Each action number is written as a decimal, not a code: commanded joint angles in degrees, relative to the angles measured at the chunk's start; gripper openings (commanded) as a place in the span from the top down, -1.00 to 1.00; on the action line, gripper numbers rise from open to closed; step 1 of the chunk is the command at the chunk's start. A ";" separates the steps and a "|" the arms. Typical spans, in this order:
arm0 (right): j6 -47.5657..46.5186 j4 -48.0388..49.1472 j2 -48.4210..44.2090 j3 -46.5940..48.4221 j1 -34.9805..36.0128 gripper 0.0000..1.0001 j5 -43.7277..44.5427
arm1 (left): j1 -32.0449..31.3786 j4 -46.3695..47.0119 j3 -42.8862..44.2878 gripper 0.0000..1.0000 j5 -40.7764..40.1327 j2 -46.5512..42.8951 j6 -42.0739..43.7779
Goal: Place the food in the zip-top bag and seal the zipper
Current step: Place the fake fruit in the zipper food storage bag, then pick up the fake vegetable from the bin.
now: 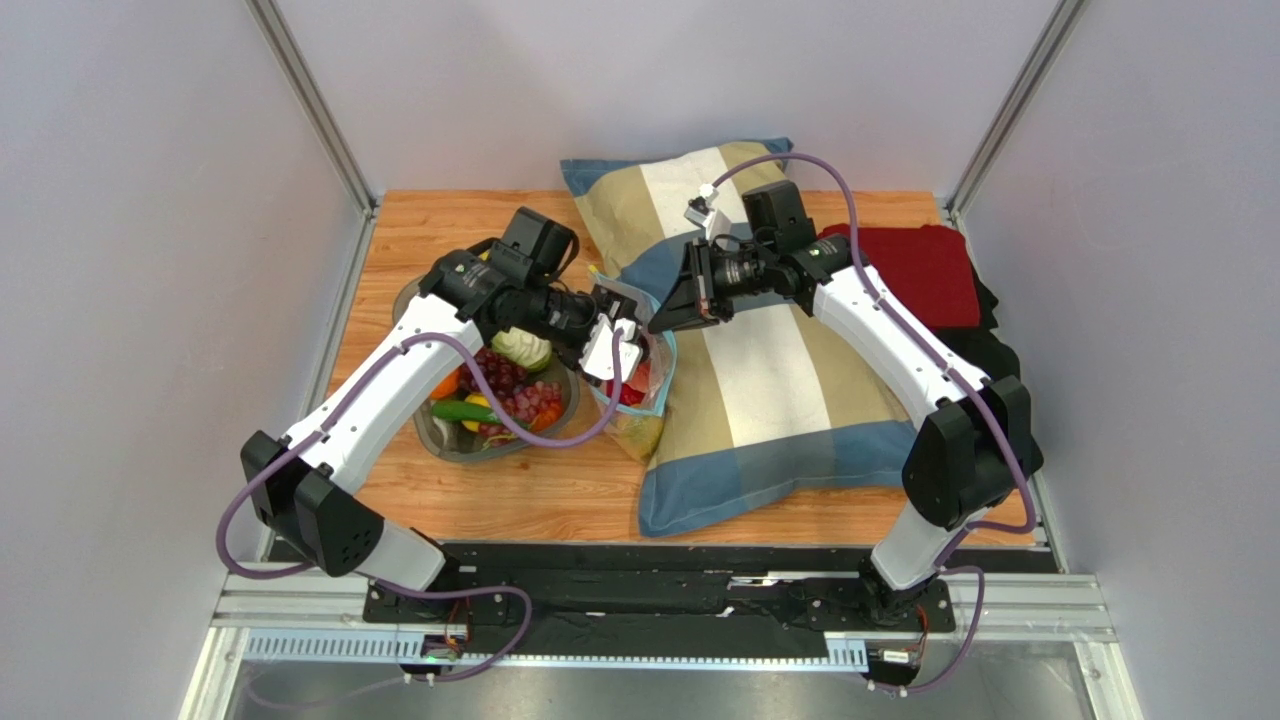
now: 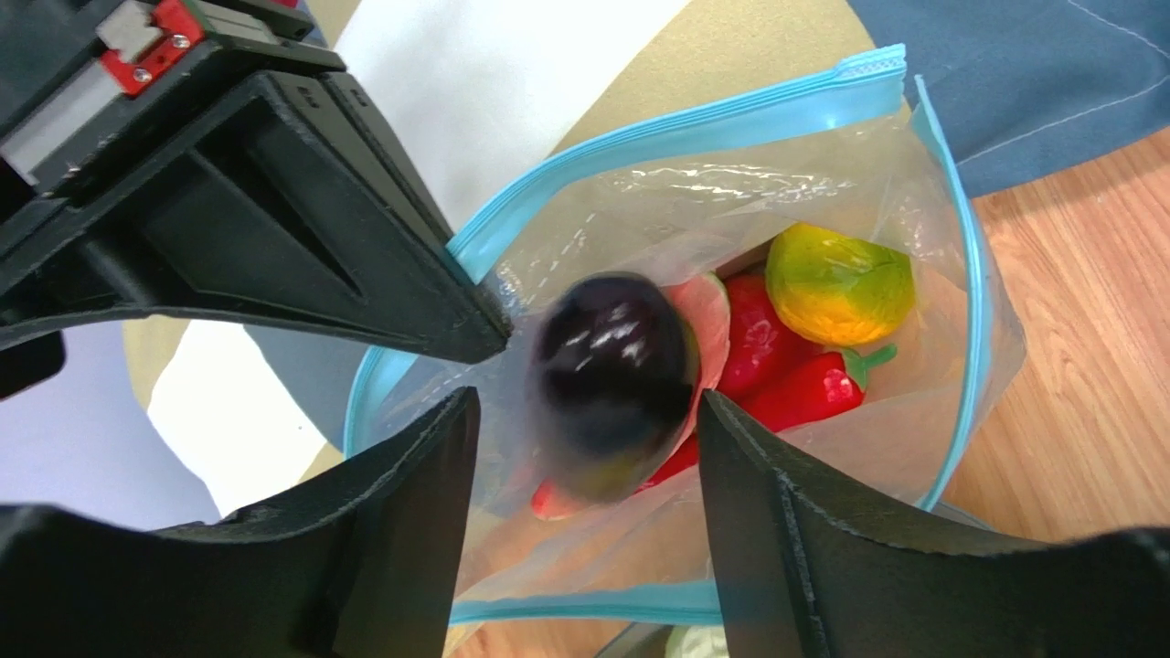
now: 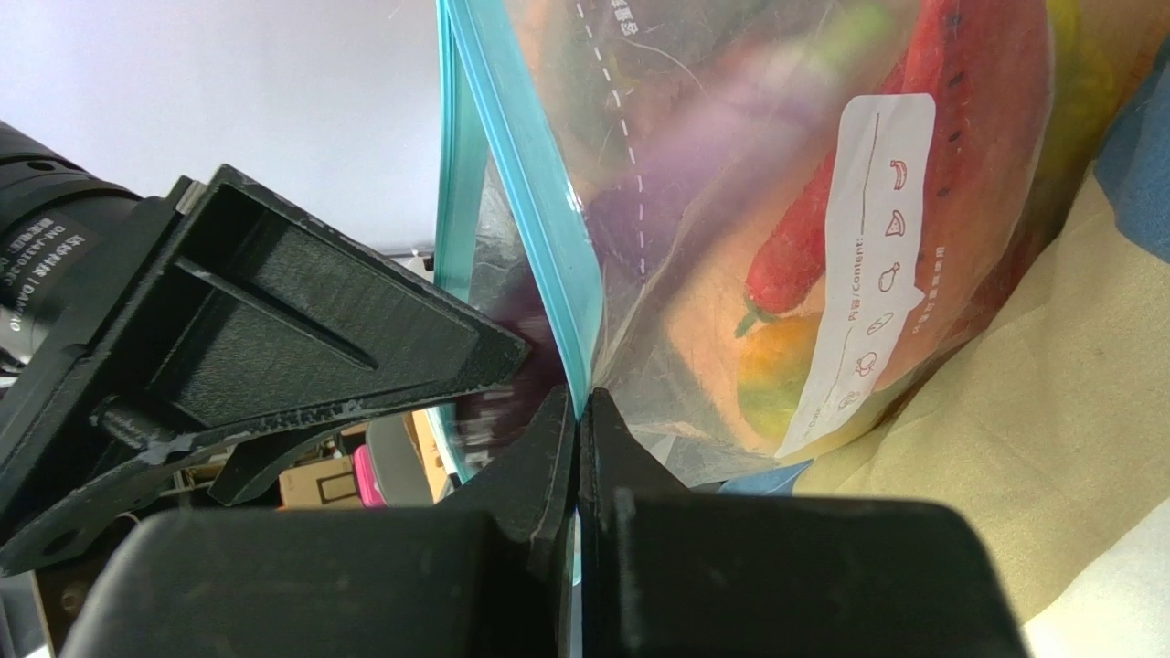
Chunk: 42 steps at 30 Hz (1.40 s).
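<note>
Right gripper (image 3: 577,411) is pinching the zipper (image 3: 529,178), its jaws closed flat on the strip.
Left gripper (image 2: 588,400) is standing wide, a purple eggplant (image 2: 611,363) between its fingers, inside the zip-top bag (image 2: 948,343) at the pillow's (image 1: 781,375) nine o'clock. The white label (image 3: 879,261) is showing icons, its lettering reading "Content".

Plain pale walls (image 1: 631,75) enclose a wooden tabletop (image 1: 436,225) framed by metal posts (image 1: 313,98).

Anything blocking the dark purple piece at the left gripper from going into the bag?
Nothing visible. The purple piece is at the open bag mouth; the right gripper pinches the zipper edge, and the red pepper and yellow fruit lie to one side inside.
</note>
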 commanded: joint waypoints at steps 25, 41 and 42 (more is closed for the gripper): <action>-3.09 -1.57 -0.53 1.38 -0.29 1.00 -0.20 | 25.55 -14.32 -18.57 -0.45 -4.37 -12.42 -15.43; -3.44 -2.10 1.13 2.44 -0.29 1.00 0.68 | 25.11 -13.00 -22.88 -0.23 -13.09 -3.34 -1.26; -3.52 -2.10 1.22 2.44 -0.29 1.00 0.77 | 25.11 -12.91 -23.05 -0.23 -13.70 -3.26 -1.00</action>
